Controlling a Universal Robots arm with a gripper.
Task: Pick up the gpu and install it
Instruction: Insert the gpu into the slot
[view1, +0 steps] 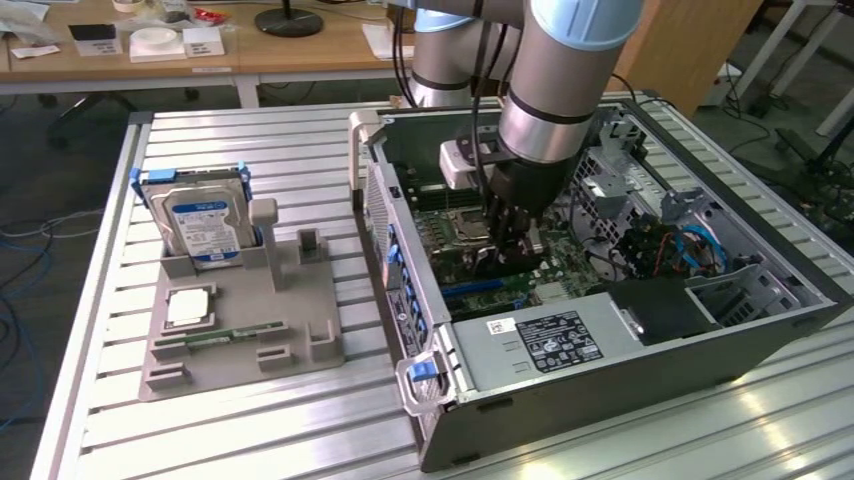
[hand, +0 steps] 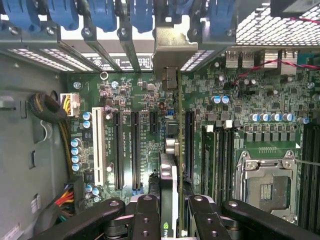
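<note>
The pick-up is done: the gripper (hand: 170, 212) is closed partway on the gpu (hand: 169, 175), its black fingers (hand: 145, 220) pinching the card's upper edge from both sides. The card hangs on edge inside the open case (view1: 747, 340), over the motherboard (hand: 130, 100), and in the wrist view it lines up with the expansion slots and with the metal bracket opening at the case's rear wall. Whether its lower edge has entered a slot I cannot tell; by my reading, seating it fully is what remains.

In the exterior view the gripper (view1: 514, 240) stands near the middle of the case, with the arm coming down from 12 o'clock.

The gpu is a thin flat board, seen edge-on, with a dark face and a white-and-green label near the fingers. The motherboard is green and crowded with small silver-topped capacitors, long black slots and one white slot (hand: 98, 152); a square metal CPU socket (hand: 265, 185) sits at 4 o'clock in the wrist view. Blue plastic clips (hand: 102, 15) line the rear at 12 o'clock.

On the ribbed aluminium tabletop (view1: 240, 440), at 9 o'clock from the case, a grey moulded holder (view1: 220, 350) carries a silver blue-labelled hard drive (view1: 203, 222), a square chip (view1: 188, 306) and a slim green memory stick (view1: 220, 336).
</note>
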